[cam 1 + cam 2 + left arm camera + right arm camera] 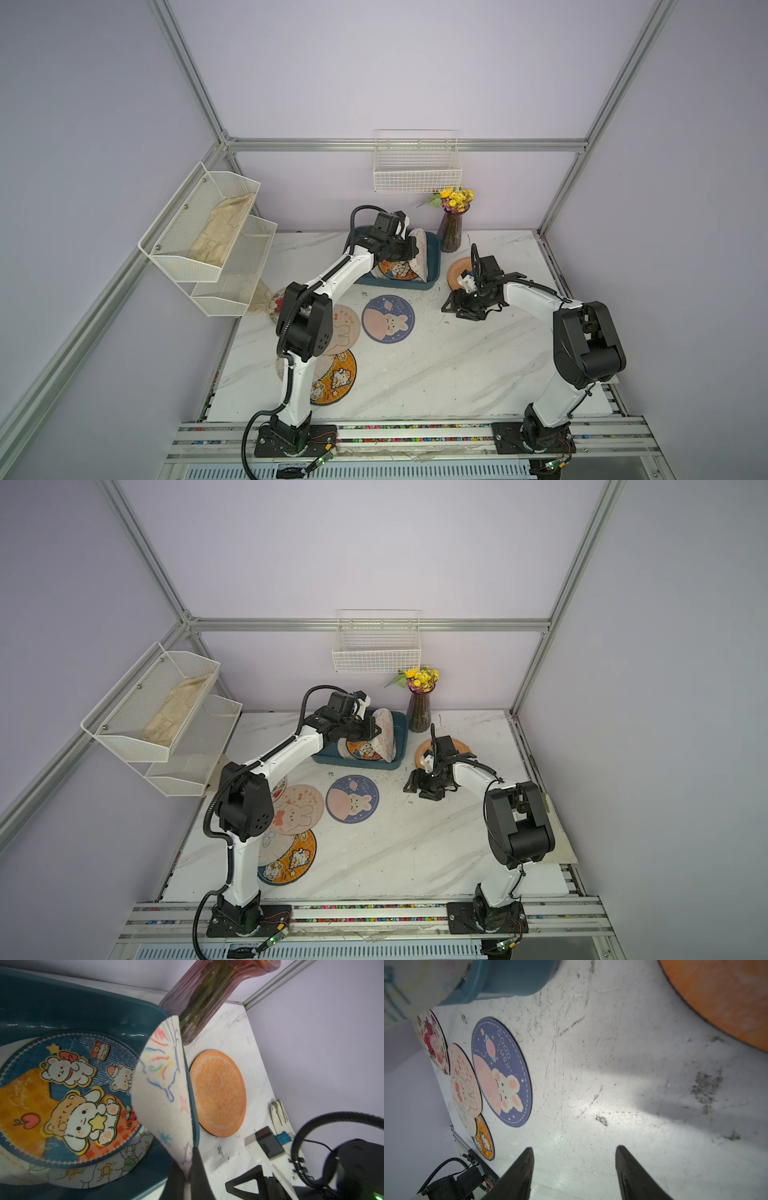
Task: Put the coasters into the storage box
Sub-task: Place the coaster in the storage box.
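Felt-like and thin, the cream coaster (423, 262) looks light and floppy, best pinched at its edge. In both top views it stands on edge over the storage box (436, 257), held by the left gripper (413, 248). From the left wrist, the jaws are pressed together on its rim. The box holds a bear-printed coaster (68, 1097) lying on a flower-printed one (108, 1172), and the plain orange coaster (218, 1093) lies outside, just beside the box. From the right wrist, the right gripper (574, 1159) hangs spread over bare table (591, 1074), with the blue bunny coaster (501, 1072) near.
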### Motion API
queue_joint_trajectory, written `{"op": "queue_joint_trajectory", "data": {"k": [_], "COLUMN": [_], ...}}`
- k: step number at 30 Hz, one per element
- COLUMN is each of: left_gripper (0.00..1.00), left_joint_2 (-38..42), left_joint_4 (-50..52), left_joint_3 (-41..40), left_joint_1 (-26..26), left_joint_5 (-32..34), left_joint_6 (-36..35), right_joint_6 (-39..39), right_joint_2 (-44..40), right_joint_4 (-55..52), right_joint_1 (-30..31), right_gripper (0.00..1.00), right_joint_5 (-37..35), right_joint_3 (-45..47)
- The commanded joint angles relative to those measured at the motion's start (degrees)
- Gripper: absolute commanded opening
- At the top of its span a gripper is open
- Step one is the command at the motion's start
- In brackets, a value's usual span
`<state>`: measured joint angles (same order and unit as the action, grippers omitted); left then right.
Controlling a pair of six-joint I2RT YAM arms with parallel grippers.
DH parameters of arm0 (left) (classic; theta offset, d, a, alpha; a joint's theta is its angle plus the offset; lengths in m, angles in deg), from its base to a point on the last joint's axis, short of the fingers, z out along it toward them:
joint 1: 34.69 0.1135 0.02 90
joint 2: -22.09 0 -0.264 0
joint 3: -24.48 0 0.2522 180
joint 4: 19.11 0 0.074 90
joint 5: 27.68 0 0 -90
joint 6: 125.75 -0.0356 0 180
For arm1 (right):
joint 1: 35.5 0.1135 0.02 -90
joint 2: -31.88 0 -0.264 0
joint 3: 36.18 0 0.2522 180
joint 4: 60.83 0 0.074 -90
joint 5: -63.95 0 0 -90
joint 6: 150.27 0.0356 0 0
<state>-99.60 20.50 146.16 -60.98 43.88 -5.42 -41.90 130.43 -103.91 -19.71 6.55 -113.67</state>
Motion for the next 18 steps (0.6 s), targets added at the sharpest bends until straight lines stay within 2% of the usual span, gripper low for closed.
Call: {"op": "queue_joint_trajectory", "data": {"k": [1, 11, 12, 13, 14, 18], "left_gripper": [0.00, 0.01, 0.10, 0.26, 0.36, 0.64], "left_joint_2": [-1.0, -2.2, -2.2, -2.1, -2.1, -0.2], "left_joint_4": [-3.1, -1.1, -0.6, 0.1, 1.0, 2.2], "left_joint_3": [6.4, 2.1, 1.7, 1.7, 1.6, -0.9], "left_joint_1": [2.0, 5.8, 6.2, 6.5, 6.8, 7.7], "left_joint_5": [-1.1, 3.2, 3.9, 4.7, 5.4, 9.0], "left_joint_6": [-1.4, -4.0, -4.3, -4.5, -4.6, -4.8], "right_joint_6": [0.7, 1.3, 1.4, 1.5, 1.5, 1.5], "right_joint_2": [-1.9, -1.9, -1.7, -1.7, -1.6, -1.1], "right_joint_4": [-0.5, 0.0, 0.1, 0.2, 0.2, 0.2], "right_joint_1": [-0.1, -0.1, -0.1, -0.1, -0.1, -0.1], "right_gripper": [0.64, 0.64, 0.64, 0.64, 0.64, 0.64], "right_joint_5": [0.4, 0.5, 0.6, 0.7, 0.7, 0.9], "right_joint_3": [1.1, 0.8, 0.7, 0.7, 0.6, 0.0]}}
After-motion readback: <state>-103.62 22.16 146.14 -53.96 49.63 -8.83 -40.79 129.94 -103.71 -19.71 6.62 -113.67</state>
